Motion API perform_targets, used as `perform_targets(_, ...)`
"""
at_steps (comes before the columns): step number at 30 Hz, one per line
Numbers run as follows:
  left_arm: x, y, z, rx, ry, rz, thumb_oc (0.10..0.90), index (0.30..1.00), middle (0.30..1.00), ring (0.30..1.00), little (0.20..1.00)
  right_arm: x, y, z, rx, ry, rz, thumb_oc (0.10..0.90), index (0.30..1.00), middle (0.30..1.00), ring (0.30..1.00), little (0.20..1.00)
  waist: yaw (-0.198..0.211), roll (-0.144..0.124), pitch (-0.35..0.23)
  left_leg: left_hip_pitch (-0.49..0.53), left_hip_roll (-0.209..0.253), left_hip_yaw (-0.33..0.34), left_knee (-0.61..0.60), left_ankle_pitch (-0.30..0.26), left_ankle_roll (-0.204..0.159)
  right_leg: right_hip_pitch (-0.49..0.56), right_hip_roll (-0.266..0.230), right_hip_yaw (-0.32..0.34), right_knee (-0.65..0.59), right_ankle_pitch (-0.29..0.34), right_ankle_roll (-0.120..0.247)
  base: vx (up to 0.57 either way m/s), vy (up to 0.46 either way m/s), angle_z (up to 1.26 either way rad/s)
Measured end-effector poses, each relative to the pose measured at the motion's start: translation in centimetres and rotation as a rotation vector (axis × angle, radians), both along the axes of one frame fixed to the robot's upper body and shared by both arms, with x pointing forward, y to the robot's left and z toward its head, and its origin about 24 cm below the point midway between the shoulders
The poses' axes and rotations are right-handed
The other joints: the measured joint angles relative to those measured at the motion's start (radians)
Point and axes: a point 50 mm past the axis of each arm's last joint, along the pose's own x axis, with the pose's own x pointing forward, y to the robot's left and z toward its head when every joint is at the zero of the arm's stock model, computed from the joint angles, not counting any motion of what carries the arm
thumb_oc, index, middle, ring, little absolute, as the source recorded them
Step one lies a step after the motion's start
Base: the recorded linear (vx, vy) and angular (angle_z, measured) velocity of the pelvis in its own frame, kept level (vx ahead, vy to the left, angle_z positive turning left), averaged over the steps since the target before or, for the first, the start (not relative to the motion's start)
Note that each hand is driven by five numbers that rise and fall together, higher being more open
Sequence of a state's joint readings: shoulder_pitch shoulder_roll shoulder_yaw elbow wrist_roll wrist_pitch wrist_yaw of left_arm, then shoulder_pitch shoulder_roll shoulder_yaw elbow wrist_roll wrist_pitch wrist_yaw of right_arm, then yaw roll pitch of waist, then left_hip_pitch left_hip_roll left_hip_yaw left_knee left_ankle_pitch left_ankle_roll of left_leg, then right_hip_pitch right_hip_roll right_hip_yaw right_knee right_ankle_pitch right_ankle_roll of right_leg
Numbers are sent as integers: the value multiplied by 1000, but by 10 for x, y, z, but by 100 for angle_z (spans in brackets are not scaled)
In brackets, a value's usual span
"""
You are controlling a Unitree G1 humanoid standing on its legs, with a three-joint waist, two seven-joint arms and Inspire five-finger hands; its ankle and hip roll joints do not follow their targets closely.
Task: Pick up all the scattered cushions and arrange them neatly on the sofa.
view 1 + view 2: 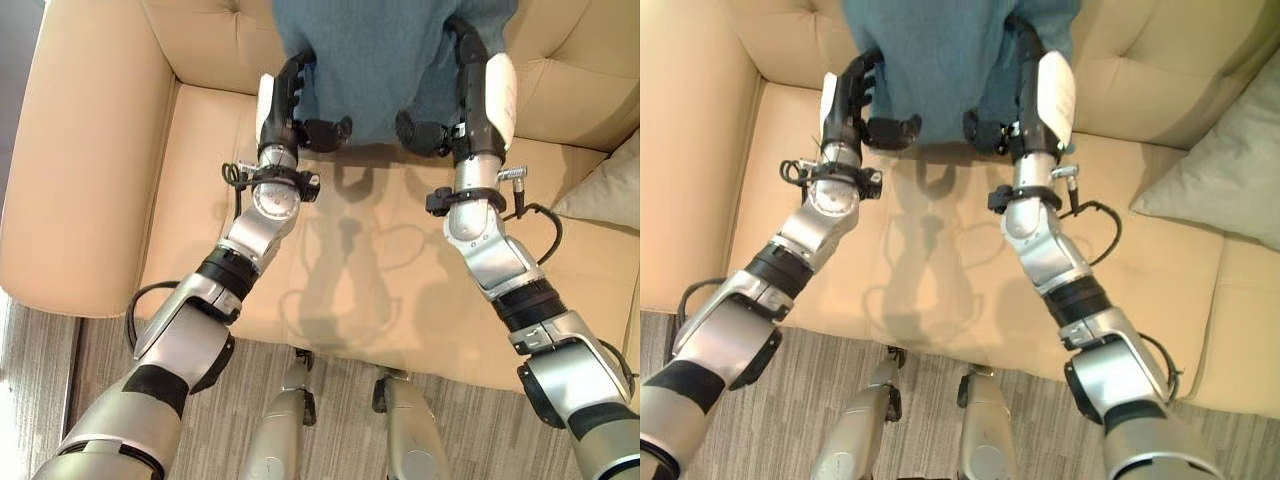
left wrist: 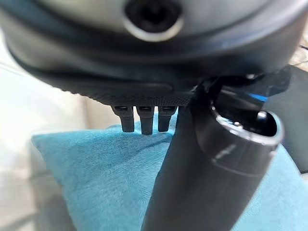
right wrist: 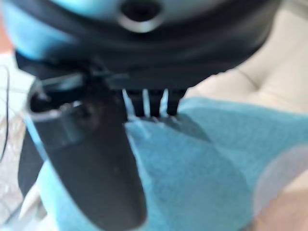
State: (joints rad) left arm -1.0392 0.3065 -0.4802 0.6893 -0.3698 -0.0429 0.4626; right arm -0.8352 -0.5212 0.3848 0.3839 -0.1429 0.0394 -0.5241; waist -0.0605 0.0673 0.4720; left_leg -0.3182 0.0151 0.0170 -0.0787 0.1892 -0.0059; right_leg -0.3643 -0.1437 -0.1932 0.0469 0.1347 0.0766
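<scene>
Floor: grey wood-grain planks run along the front edge of the sofa, nearest the camera.
Sofa: tan, leather-like, with a broad armrest on the robot's left, a flat seat ahead and a tufted backrest behind.
Left hand: the left hand is raised over the seat at the left edge of the blue cushion; its fingers curl around that edge and its thumb lies across the front near the lower edge, so it grips the cushion from the left.
Left wrist view: the fingertips press into blue fabric, with the thumb lying across the cloth in front.
Blue cushion: the teal-blue cushion is held between both hands, upright in front of the backrest; its lower edge appears slightly above the seat, though whether the back of it touches the backrest is hard to judge from this angle.
Right hand: the right hand clasps the cushion's right edge, fingers wrapped up along the side and thumb across the front near the lower edge, mirroring the left.
Right wrist view: the fingers dig into the blue cloth beside the thumb.
Grey cushion: a pale grey-beige cushion leans on the seat to the right, well apart from the blue one.
</scene>
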Motion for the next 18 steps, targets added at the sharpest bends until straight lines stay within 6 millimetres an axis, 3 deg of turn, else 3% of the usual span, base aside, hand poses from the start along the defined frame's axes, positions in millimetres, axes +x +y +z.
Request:
perform_targets(5, -6, 11, -29, -6, 69, 5, 800, 900, 900, 900, 900, -7, 12, -36, 33, 103, 63, 800, 900, 900, 900, 900, 10, 0, 0, -3, 1, 1, -5, 3, -4, 0, 3, 4, -16, 11, 2, -17, 8, -1)
perform_targets(18, -12, 5, -19, -12, 17, -29, 800, 900, 900, 900, 900, -7, 8, -36, 44, 109, 71, 800, 900, 900, 900, 900, 17, -1, 0, 17, 2, 2, -8, 7, -5, 21, 3, 0, -19, 17, 2, -3, 2, 0)
